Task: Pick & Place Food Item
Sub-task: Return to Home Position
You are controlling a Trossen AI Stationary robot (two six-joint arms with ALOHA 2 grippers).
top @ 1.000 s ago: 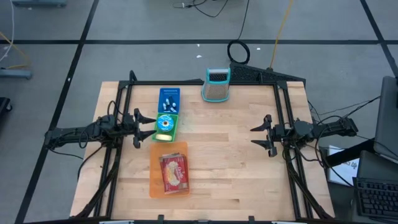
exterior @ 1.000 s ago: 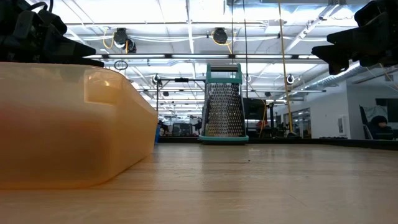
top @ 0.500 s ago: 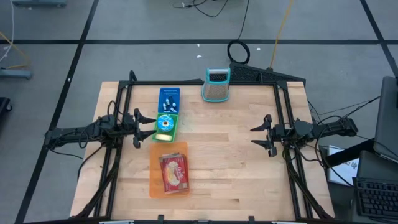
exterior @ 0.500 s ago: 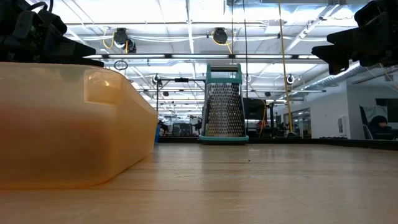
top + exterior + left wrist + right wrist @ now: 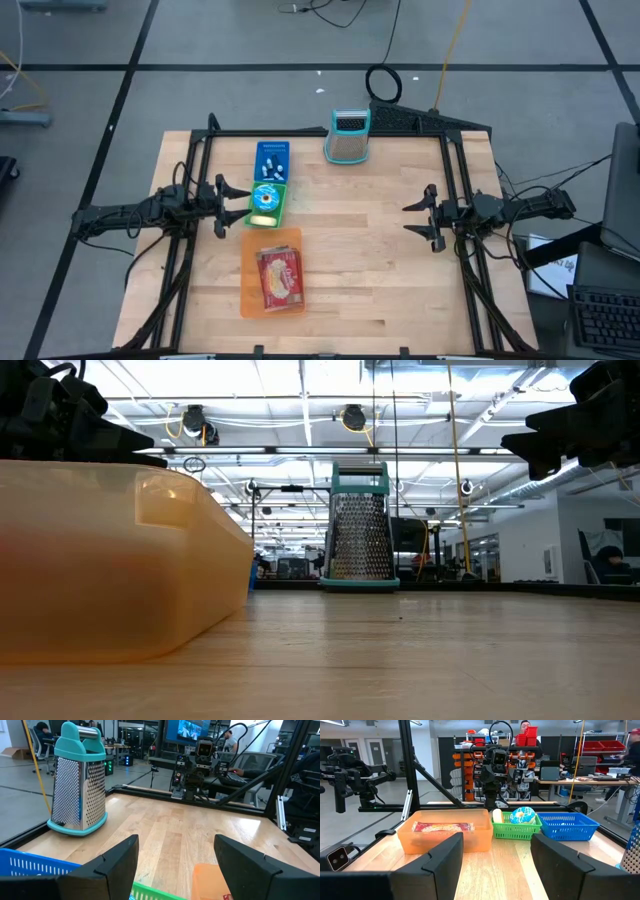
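Two grippers hang clear of the work, one at each side of the table (image 5: 370, 260), which fits an arm pair standing still rather than reaching for anything. The left gripper (image 5: 226, 206) hovers just beside the green bin (image 5: 268, 210), on the side nearest its own arm. Its fingers are spread wide with nothing between them; its wrist view looks straight through that gap at bare wood and part of the orange container. The right gripper (image 5: 418, 218) sits well apart from the containers, over bare wood, spread equally wide and holding nothing.

The task's food is in the green bin: a blue frosted donut (image 5: 522, 815) shows above its rim, with a pale piece beside it that I cannot name. From above, the bin's contents read as a round blue shape with a pale yellow piece beside it. The bin stands between the blue basket (image 5: 271, 160) and the orange container (image 5: 272, 275), the three lined up end to end, likely so that sorting needs only short moves. The orange container holds a red packet (image 5: 280, 277). The grater stands upright near the table's far edge, out of both arms' paths.

Judging by this layout, placing seems finished, and the arms are already back at the table's sides.
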